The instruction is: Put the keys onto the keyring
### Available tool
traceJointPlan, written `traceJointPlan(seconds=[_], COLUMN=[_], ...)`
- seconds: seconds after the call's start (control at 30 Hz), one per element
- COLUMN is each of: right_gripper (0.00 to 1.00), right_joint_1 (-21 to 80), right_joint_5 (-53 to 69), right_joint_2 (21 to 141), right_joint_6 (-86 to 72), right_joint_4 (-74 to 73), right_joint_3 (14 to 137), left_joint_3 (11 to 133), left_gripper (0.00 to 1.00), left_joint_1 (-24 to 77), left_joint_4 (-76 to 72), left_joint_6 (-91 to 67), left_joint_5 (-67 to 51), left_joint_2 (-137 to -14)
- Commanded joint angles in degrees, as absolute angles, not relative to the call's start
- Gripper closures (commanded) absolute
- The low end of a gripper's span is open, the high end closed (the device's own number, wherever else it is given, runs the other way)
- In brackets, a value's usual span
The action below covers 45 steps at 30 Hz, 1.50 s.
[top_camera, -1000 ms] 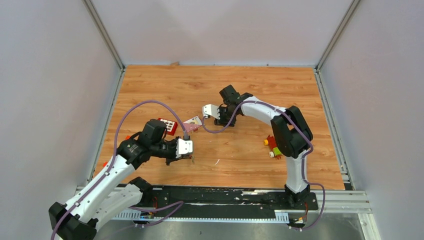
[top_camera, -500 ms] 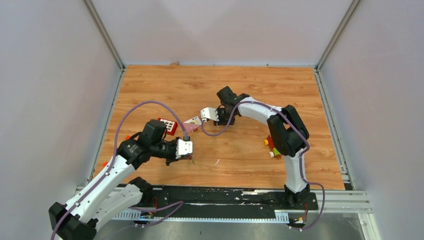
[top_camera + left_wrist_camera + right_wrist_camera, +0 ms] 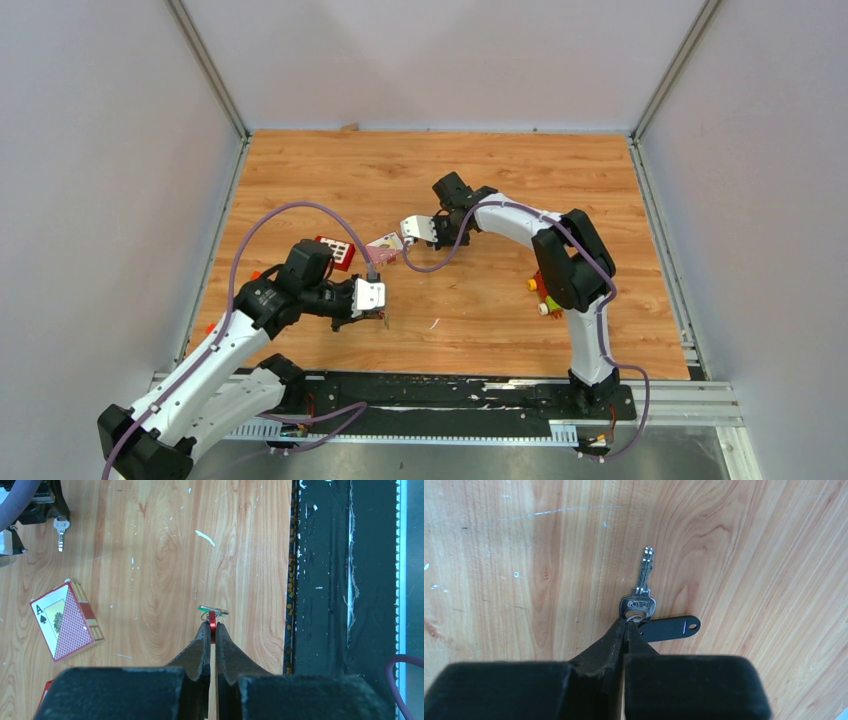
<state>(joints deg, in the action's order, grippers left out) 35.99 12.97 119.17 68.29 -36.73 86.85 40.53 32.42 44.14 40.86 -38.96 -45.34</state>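
Observation:
In the left wrist view, my left gripper (image 3: 212,626) is shut on the thin red keyring (image 3: 212,619), held above the table near its front edge. A green-headed key (image 3: 213,610), seen edge-on, hangs at the keyring's tip on a small wire ring. My right gripper (image 3: 626,622) is down at the table with its jaws shut. They pinch the small wire ring of a silver key (image 3: 640,600) that carries a flat black tag (image 3: 670,628). This key lies on the wood and points away from the fingers. The same silver key (image 3: 60,528) shows at the left wrist view's top left.
A playing-card box (image 3: 385,243) lies just left of my right gripper (image 3: 405,232), and a red box with white squares (image 3: 337,250) beyond it. A red-yellow-green toy block cluster (image 3: 545,293) sits by the right arm's base. The black rail (image 3: 320,580) runs close beside my left gripper (image 3: 382,316).
My right gripper shifted slightly left and its jaws closed at the silver key's small ring. The left arm and the keyring have not moved.

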Motion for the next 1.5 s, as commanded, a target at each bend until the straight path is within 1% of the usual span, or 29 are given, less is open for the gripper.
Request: traceJointPlan(seconds=[0.0,0.27,0.43,0.6,0.7,0.77,0.97,1.1,1.23,1.47], right_gripper=[1.0,1.0,1.0,1.0,0.99,0.93,0.64,0.5,0.46,0.48], right_joint_1=[36.3,36.1,35.1,34.1,33.8,33.9,33.8,33.9,34.1,34.8], right_joint_5=[15.4,19.0,26.3,34.2,35.3,32.9,26.0,21.4,17.8,15.6], right_joint_2=[117.4,113.0,108.6,107.1,107.3,107.0,107.0,109.1,111.9,114.9], right_joint_6=[68.5,62.6,56.1,50.0,48.2,47.5,49.2,52.2,55.5,62.1], right_joint_4=[-38.0,-41.0,-44.2,-46.1,-45.7,-44.0,-39.2,-37.9,-37.8,-38.9], right_joint_3=[87.6,84.5,81.3,78.7,78.1,77.8,78.8,80.8,82.9,85.4], left_joint_3=[40.3,40.4,40.3,40.5,40.8,41.0,40.6,40.3,40.2,40.2], left_gripper=[1.0,1.0,1.0,1.0,1.0,1.0,1.0,1.0,1.0,1.0], left_joint_1=[32.2,32.2,32.2,32.2,32.2,32.1,32.2,32.2,32.1,32.1], left_joint_4=[43.8,43.9,43.7,43.3,43.0,43.1,43.1,43.4,44.0,43.9], left_joint_6=[41.9,42.2,42.8,43.1,43.1,43.1,42.7,42.7,42.6,42.4], left_joint_5=[-40.2,-40.2,-40.3,-41.1,-41.4,-41.4,-40.9,-40.5,-40.1,-39.8], left_joint_2=[-44.7,-44.4,-44.5,-45.2,-45.6,-45.7,-44.5,-43.5,-43.0,-42.8])
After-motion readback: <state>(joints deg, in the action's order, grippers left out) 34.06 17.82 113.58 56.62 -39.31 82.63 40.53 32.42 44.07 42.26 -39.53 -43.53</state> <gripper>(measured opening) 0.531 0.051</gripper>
